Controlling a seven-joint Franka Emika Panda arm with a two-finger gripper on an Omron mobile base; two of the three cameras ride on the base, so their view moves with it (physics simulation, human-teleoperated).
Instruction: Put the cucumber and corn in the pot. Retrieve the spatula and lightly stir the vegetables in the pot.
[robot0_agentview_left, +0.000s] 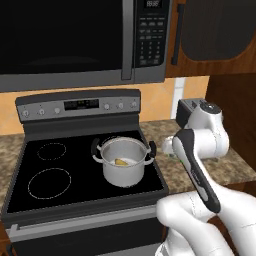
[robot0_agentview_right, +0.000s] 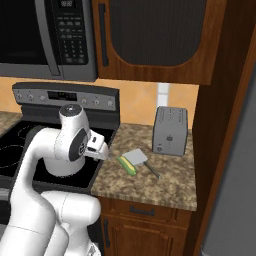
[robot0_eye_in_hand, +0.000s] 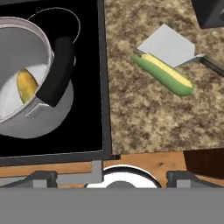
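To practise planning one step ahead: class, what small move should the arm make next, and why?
Probably shift the open claw toward the long green, yellow-streaked vegetable on the speckled counter; a yellow piece already lies in the shiny steel pot, and the claw holds nothing.

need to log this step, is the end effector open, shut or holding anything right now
End effector: open, holding nothing. It is above the stove's right edge, with the pot on one side and the green and yellow vegetable on the counter on the other.
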